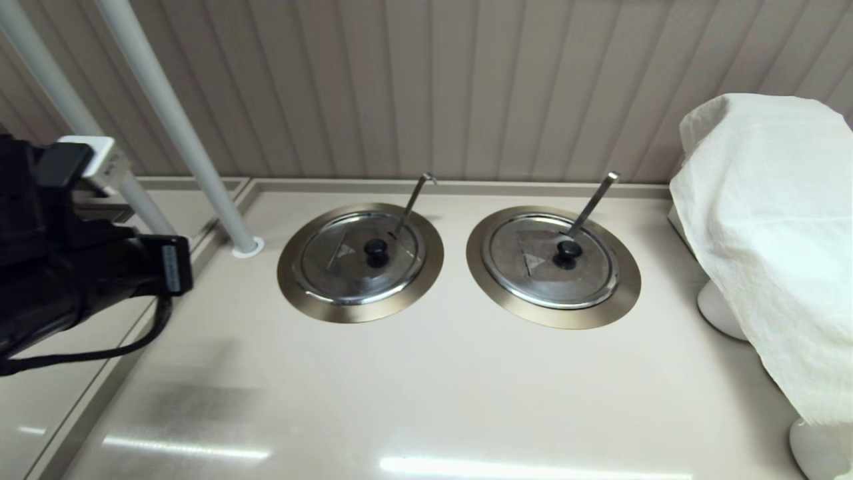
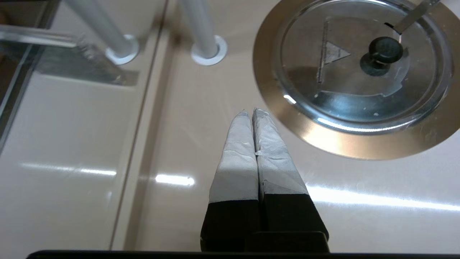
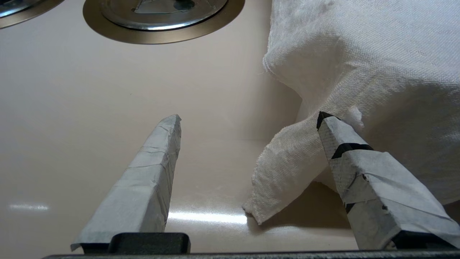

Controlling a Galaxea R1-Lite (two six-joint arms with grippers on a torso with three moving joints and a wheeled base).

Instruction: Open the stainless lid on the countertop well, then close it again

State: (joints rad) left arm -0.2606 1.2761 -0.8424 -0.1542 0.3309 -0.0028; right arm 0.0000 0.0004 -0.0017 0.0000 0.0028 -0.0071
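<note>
The stainless lid (image 1: 346, 267) lies shut on the countertop well (image 1: 288, 267), the left of two. It has a black knob (image 1: 376, 250), and the thin hook-tipped ladle handle (image 1: 413, 200) sticks out behind it. The left wrist view shows the lid (image 2: 352, 90), its knob (image 2: 385, 49), the triangle mark (image 2: 336, 53) and the well's ring (image 2: 273, 93). My left gripper (image 2: 251, 111) is shut and empty, hovering over bare counter just short of that ring. My right gripper (image 3: 249, 117) is open low over the counter beside the white cloth, away from both wells.
The twin lid (image 1: 533, 273) with the flat-tipped handle (image 1: 593, 200) sits to the right. A white cloth (image 1: 766, 220) drapes something at the far right; its hanging corner (image 3: 287, 172) lies between my right fingers. Two white posts (image 1: 173, 120) stand left of the well, and a wall runs behind.
</note>
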